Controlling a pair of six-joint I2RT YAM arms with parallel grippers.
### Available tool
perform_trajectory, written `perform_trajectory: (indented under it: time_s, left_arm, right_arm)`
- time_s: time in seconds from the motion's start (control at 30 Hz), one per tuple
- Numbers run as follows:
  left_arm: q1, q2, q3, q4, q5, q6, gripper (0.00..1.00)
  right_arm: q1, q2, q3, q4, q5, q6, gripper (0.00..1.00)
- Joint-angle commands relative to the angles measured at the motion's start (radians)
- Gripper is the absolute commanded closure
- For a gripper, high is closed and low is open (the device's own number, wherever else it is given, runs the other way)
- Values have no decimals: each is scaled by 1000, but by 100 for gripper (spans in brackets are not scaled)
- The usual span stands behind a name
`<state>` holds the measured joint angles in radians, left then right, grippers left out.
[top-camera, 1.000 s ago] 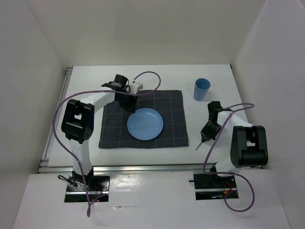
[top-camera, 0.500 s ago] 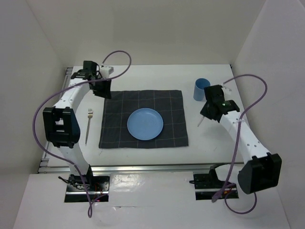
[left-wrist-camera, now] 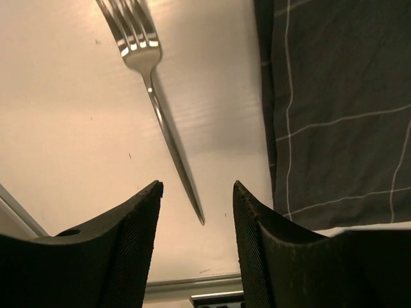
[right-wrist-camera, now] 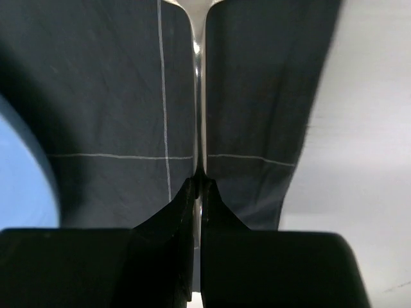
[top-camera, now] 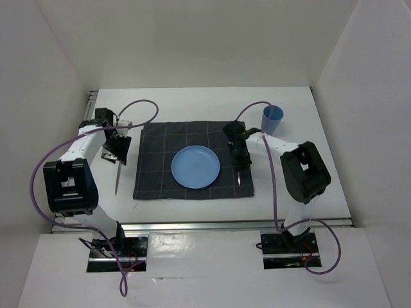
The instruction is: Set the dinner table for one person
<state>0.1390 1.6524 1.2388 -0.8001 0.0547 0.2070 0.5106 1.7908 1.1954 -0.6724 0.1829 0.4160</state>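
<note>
The dinner table (top-camera: 192, 102) is white with aluminium rails. A dark grey checked cloth (top-camera: 154, 173) lies on it, with a round blue plate (top-camera: 195, 167) in its middle. A silver fork (top-camera: 117, 179) lies on the table left of the cloth. My left gripper (top-camera: 119, 154) hovers over the fork's far end, open and empty. In the left wrist view the fork (left-wrist-camera: 154, 96) lies ahead of the open gripper (left-wrist-camera: 196, 192). My right gripper (top-camera: 239, 163) is shut on a thin silver utensil (right-wrist-camera: 198, 96), held over the cloth (right-wrist-camera: 257, 96) just right of the plate (right-wrist-camera: 19, 167).
A light blue cup (top-camera: 271, 119) stands on the table beyond the cloth's far right corner. White walls enclose the table at the back and sides. An aluminium rail (top-camera: 192, 226) runs along the near edge, another along the left edge.
My right arm has carried the utensil from the table's right side onto the cloth beside the plate. My left arm left the plate, swung back-left, then came over the fork now lying left of the cloth.
</note>
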Motion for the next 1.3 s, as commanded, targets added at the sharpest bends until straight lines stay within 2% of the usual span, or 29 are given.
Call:
perform_trajectory:
  time_s: [0.0,0.23,0.4,0.6,0.63,0.67,0.73,0.77,0.8,0.93,1.07,1.23,1.27]
  left_arm:
    - [2,-62,-39,13,-61,17,44]
    - [20,-72,-76,13,-70,8,44]
    - [30,-72,-94,13,-82,8,44]
    - [30,-63,-104,22,-82,17,44]
    - [39,-63,-104,22,-91,17,44]
    - [39,-63,-113,22,-92,17,44]
    - [39,-54,-124,33,-101,26,43]
    - [39,-54,-136,44,-110,26,43]
    - [39,-42,-136,44,-110,26,42]
    - [39,15,-145,84,-110,35,41]
    - [39,116,-108,84,-38,35,41]
    - [39,173,-99,113,-73,9,41]
    - [39,197,-99,113,-73,0,46]
  right_arm:
    - [0,-7,9,111,-57,-66,100]
    - [0,79,18,109,-149,-54,100]
    - [0,88,39,39,-163,26,100]
    - [0,127,65,4,-172,26,100]
    - [0,127,66,-6,-172,26,97]
    - [0,136,79,-15,-172,17,89]
    - [0,136,79,-27,-172,17,70]
    - [0,122,88,-36,-172,17,50]
    - [0,102,89,-36,-172,17,47]
    - [0,50,110,-68,-148,17,43]
    - [0,19,141,-88,-105,17,43]
    - [0,-17,141,-107,-51,7,42]
    - [0,-18,141,-107,-51,7,42]
